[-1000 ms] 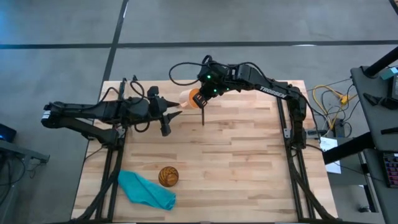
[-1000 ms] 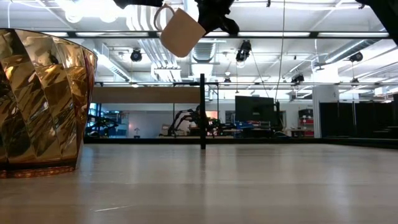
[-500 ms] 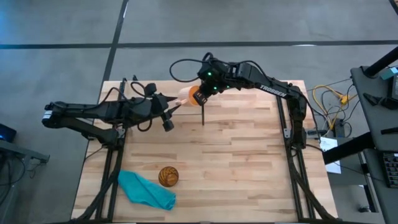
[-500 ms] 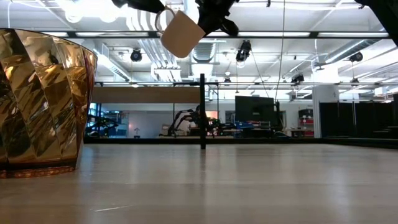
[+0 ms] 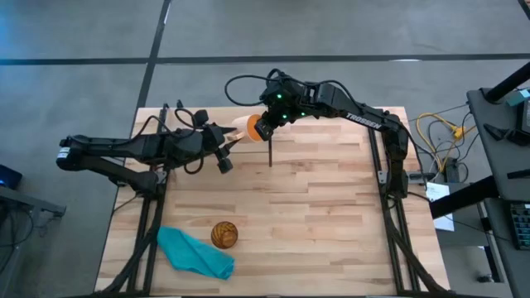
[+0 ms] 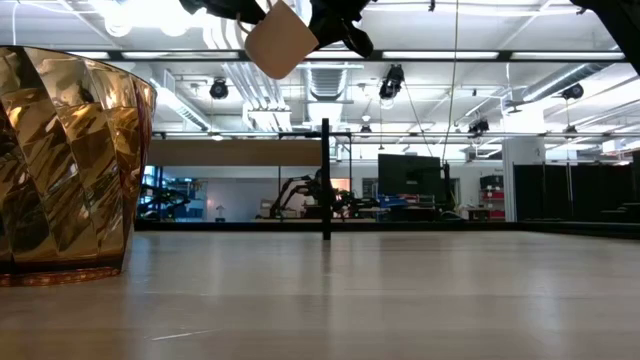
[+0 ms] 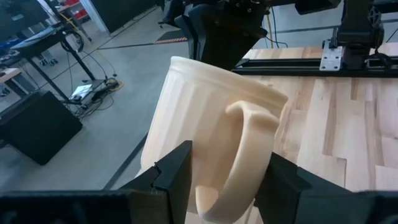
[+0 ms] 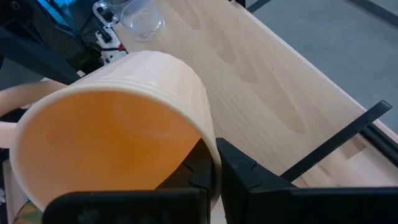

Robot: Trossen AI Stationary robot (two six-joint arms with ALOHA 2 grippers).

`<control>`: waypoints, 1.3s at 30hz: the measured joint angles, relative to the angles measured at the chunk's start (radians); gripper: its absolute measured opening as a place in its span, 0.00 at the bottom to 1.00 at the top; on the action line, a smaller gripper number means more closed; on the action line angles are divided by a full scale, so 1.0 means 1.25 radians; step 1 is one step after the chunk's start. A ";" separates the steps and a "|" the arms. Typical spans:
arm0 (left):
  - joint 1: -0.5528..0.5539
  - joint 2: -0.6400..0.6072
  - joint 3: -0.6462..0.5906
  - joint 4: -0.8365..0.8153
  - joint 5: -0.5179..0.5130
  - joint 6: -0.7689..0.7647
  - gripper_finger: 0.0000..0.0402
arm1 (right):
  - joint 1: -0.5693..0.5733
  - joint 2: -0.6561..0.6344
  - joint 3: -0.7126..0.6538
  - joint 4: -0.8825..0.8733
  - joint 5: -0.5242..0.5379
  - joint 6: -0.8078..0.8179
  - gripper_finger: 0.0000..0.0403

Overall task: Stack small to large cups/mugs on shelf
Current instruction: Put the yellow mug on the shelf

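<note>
1. Left gripper (image 5: 227,147) at the shelf's (image 5: 331,215) rear left, fingers spread either side of the orange mug's (image 5: 248,128) handle (image 7: 239,155); contact cannot be told.
2. Mug held in the air, tilted, above the shelf's back edge beside the black divider (image 5: 271,153).
3. Right gripper (image 5: 263,130) clamped on the mug's rim.
4. Amber tumbler (image 5: 224,234) upright near the front, beside the teal cloth (image 5: 192,252).
5. Clear cup (image 8: 142,17) on the wood, apart.

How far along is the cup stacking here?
Nothing is stacked yet. In hand: the right gripper holds the orange mug aloft by its rim, the open left gripper straddling its handle. Remaining: the clear cup and amber tumbler stand apart on the wood, unnested.
</note>
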 joint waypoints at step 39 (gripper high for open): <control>-0.001 -0.004 0.003 -0.013 0.013 -0.004 0.07 | -0.007 0.001 0.000 -0.005 0.007 -0.030 0.05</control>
